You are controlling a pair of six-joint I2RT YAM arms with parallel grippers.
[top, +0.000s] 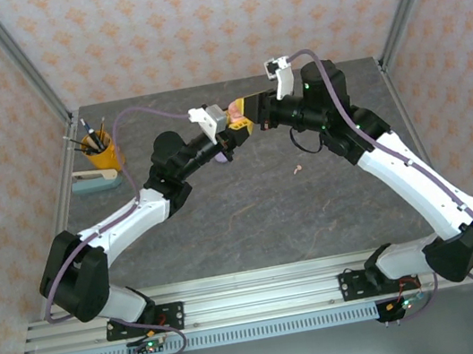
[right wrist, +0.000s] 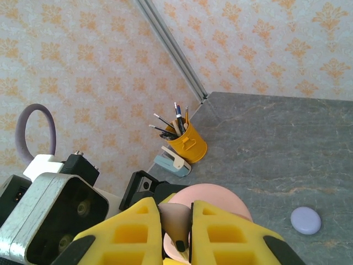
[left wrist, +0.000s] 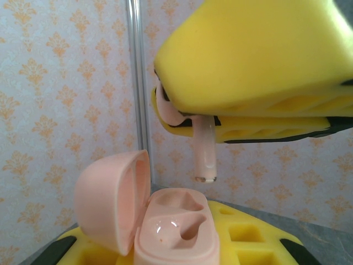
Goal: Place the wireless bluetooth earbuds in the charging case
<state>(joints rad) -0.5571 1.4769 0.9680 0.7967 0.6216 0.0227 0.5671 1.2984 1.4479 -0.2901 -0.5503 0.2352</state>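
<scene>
Left gripper: jaws clamped on base of salmon-pink round plastic charging case. Lid hinged open, sockets facing up for loading.
Right gripper: jaws nearly together, pinching head of salmon-pink stemmed earbud. Stem points down, just above case sockets, apart from them; likely lining up for insertion.

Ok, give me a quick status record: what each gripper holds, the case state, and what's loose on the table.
left gripper: shut on the pink case
case lid: hinged open, both sockets look empty
right gripper: shut on a pink earbud, stem pointing down
earbud vs case: hanging above the sockets, apart, not yet seated
loose on table: second pink earbud; closed lilac case
likely next: lower the held bud into a socket
</scene>
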